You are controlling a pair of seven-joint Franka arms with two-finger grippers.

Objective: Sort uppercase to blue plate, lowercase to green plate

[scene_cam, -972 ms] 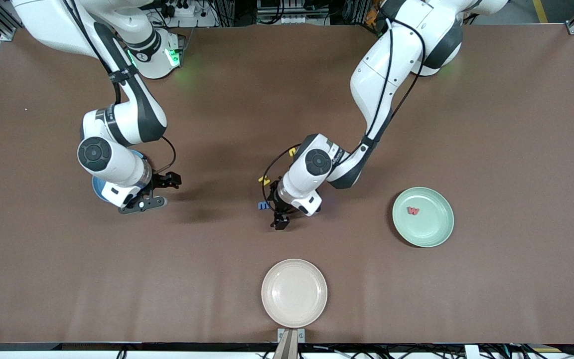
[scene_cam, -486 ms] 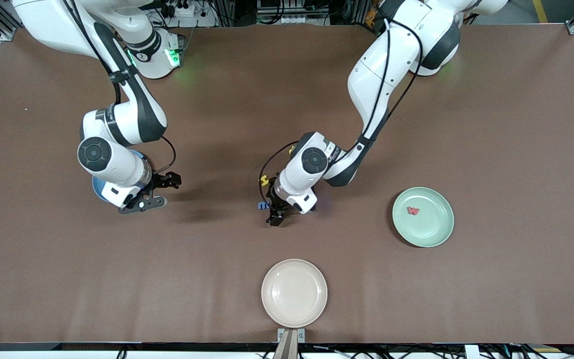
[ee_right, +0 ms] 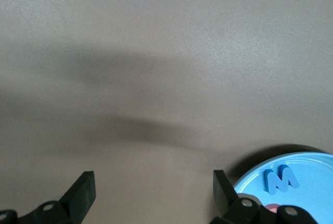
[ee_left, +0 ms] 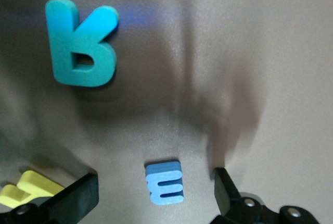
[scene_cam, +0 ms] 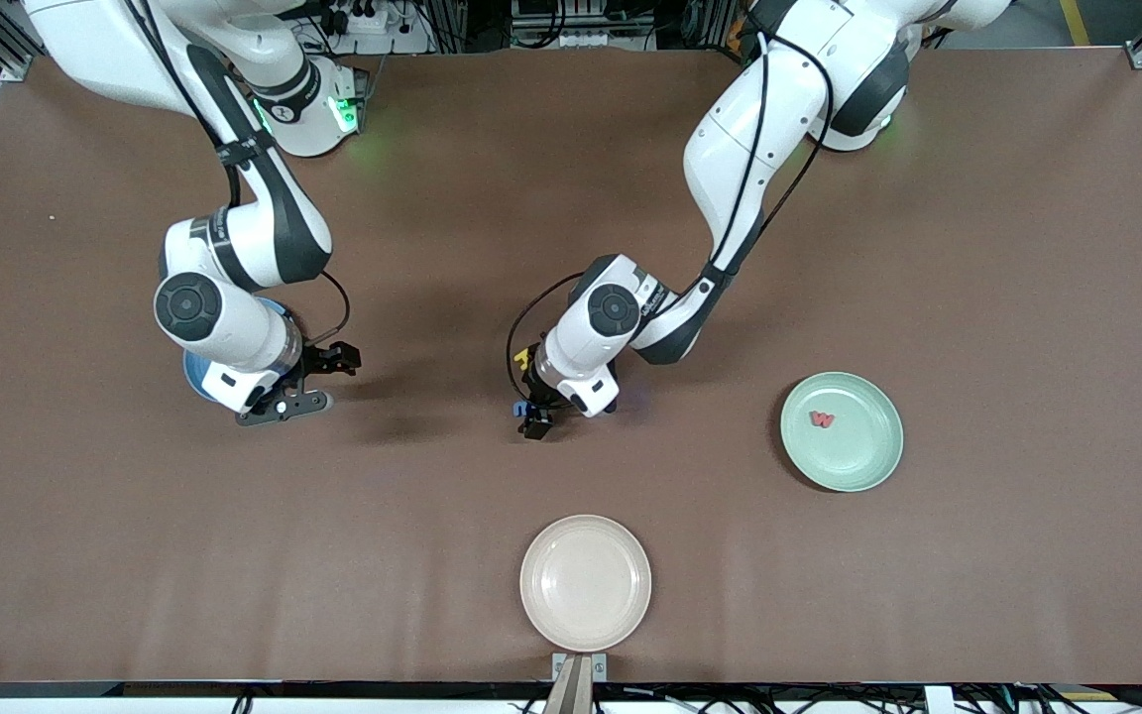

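My left gripper (scene_cam: pixel 534 426) (ee_left: pixel 156 190) hangs open low over the table's middle. A small blue rounded lowercase letter (ee_left: pixel 164 183) (scene_cam: pixel 521 408) lies on the table between its fingers, untouched. A teal uppercase letter (ee_left: pixel 80 47) and a yellow letter (ee_left: pixel 23 193) (scene_cam: pixel 522 356) lie close by. The green plate (scene_cam: pixel 858 466) holds a red w (scene_cam: pixel 822 419). My right gripper (scene_cam: pixel 323 382) (ee_right: pixel 153 187) waits open over bare table beside the blue plate (ee_right: pixel 307 193) (scene_cam: pixel 194 382). On that plate lies a blue M (ee_right: pixel 280 178). The right arm hides most of the plate in the front view.
A cream plate (scene_cam: pixel 585 555) sits near the table's front edge, nearer to the camera than the letters. Bare brown table lies between the plates.
The left gripper has slid toward the right arm's end of the table, coming over the small blue letter. The right arm has not moved.
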